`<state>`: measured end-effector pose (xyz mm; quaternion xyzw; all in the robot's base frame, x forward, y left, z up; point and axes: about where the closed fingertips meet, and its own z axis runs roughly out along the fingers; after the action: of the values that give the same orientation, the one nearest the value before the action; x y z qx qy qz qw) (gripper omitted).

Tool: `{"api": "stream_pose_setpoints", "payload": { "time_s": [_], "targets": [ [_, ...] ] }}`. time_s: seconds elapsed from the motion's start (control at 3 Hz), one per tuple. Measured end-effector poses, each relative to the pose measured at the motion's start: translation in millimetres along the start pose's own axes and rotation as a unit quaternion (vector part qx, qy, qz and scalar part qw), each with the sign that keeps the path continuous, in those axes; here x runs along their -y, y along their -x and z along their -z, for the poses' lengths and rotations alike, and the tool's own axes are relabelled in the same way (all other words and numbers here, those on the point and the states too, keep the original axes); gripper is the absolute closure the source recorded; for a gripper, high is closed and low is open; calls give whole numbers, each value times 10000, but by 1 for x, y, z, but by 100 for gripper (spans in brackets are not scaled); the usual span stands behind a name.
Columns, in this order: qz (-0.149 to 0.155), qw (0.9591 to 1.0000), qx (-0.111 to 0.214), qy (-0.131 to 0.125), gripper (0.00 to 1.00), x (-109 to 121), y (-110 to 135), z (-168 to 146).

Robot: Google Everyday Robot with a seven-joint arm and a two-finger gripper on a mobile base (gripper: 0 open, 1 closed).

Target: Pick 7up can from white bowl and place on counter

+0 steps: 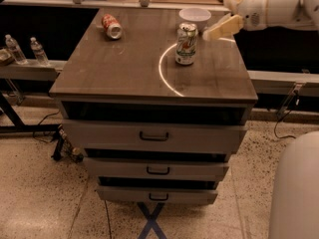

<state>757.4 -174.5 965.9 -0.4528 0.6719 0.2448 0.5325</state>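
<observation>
Camera view: the 7up can [186, 44] stands upright on the worktop [124, 68], just left of the spread, empty end effector [218, 20]. It probably handles light, thin-walled and slippery, so a gentle mid-body grip suits it.

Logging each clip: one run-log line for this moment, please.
7up can upright on counter, outside white bowl | end effector open, right of can, not touching

No legible text made out. Green-white print on 7up can [186, 44] too blurred to be read; likewise label on red can [111, 26], far left of 7up can. Gripper [223, 26] seen just right of 7up can.
</observation>
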Motion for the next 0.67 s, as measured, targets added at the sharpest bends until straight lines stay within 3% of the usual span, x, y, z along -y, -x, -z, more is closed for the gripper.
{"api": "stream_pose_setpoints", "payload": {
  "time_s": [0.33, 0.67],
  "targets": [
    [585, 9892, -71, -1338, 0, 22, 81, 83],
    [1182, 9670, -127, -2256, 0, 6, 142, 140]
  ]
}}
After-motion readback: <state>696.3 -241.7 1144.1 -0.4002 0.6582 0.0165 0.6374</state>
